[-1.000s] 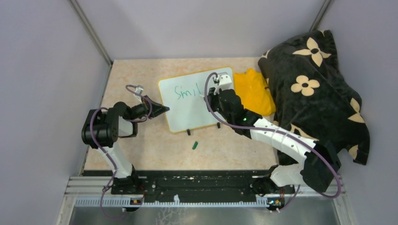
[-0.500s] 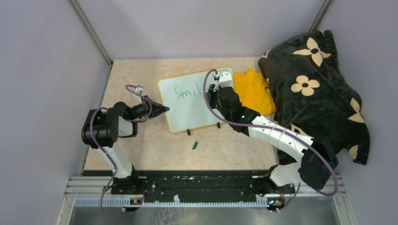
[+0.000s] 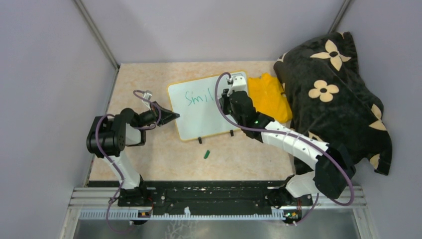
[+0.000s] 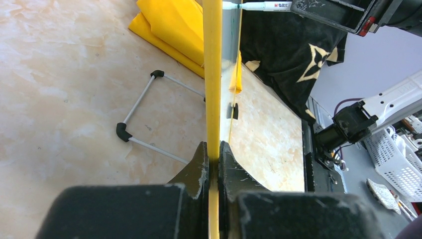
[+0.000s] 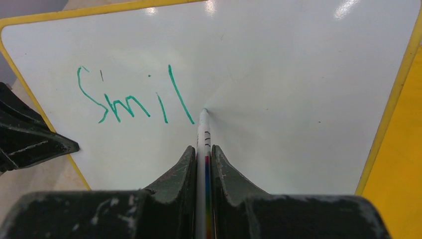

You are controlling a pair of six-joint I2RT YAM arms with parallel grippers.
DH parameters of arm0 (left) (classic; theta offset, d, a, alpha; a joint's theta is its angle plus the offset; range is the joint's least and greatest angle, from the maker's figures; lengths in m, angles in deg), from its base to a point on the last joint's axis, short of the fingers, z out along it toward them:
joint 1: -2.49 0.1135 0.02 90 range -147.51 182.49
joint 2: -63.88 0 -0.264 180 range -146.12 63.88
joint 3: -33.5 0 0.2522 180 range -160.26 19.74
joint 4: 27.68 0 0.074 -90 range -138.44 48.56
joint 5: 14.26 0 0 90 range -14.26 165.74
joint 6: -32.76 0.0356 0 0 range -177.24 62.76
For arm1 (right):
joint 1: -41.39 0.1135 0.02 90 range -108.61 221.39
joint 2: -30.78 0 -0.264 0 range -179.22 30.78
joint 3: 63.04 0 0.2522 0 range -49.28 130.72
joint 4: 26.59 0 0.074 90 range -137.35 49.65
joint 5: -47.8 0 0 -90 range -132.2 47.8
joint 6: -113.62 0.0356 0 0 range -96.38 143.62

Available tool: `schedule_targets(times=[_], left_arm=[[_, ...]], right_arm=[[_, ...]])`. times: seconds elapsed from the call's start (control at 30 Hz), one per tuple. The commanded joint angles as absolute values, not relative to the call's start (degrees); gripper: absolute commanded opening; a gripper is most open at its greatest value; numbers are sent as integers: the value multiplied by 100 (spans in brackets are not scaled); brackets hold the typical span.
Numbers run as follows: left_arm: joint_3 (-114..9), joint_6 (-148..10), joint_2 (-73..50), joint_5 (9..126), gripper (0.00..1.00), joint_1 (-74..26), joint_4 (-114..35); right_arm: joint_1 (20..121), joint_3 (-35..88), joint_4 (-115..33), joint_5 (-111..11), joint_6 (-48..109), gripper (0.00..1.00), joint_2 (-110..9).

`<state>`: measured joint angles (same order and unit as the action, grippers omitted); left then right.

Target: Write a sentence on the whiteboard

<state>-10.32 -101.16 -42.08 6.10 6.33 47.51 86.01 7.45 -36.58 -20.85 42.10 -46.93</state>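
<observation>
Green lettering [image 5: 129, 97]: "Smil" is read on the upper line of the whiteboard [image 3: 199, 124]. The word is judged unfinished, and no second line has been begun.

Whiteboard: glossy white with a yellow edge, placed mid-tabletop [image 3: 144, 84]. Its long axis runs from 9 to 3 o'clock in the top view, with two black feet [image 3: 200, 140] at its 6 o'clock edge.

Left end effector [image 4: 213, 149]: closed on the board's yellow edge at about 8 o'clock of the board, which is thereby steadied.

Right end effector [image 5: 203, 152]: closed on a marker [image 5: 204, 132]. The marker's long axis lies from 6 to 12 o'clock in the right wrist view, with the tip at 12. The tip appears set against the white surface just at 3 o'clock of the final "l".

Governing relation: the bare board for the next letter lies at 3 o'clock of the tip, along the line of writing. The right arm is the nearer one and the only one that carries the marker. A small stroke toward 3 o'clock is judged to be called for, with light pressure so that the board is not pushed out of the left grip.

Sundries: a yellow cloth [image 3: 268, 97] is noted just beside the board at 3 o'clock. A black flowered blanket [image 3: 333, 89] is noted beyond the cloth. A small green piece [image 3: 206, 154], possibly the marker's cap, is noted on the tabletop at 6 o'clock of the board, apart from both arms.
</observation>
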Motion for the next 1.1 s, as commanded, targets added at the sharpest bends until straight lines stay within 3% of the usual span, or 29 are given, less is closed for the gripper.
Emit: schedule_targets(times=[0.0,1.07], left_arm=[[-1026,-9882,-4282,534,0,610,6124],[-1075,-9973,-4317,534,0,606,6116]], right_arm=[[8454,1003,-3410,-1979,4295,0,-4695],[8358,1245,-3505,-2424,4288,0,-4903]])
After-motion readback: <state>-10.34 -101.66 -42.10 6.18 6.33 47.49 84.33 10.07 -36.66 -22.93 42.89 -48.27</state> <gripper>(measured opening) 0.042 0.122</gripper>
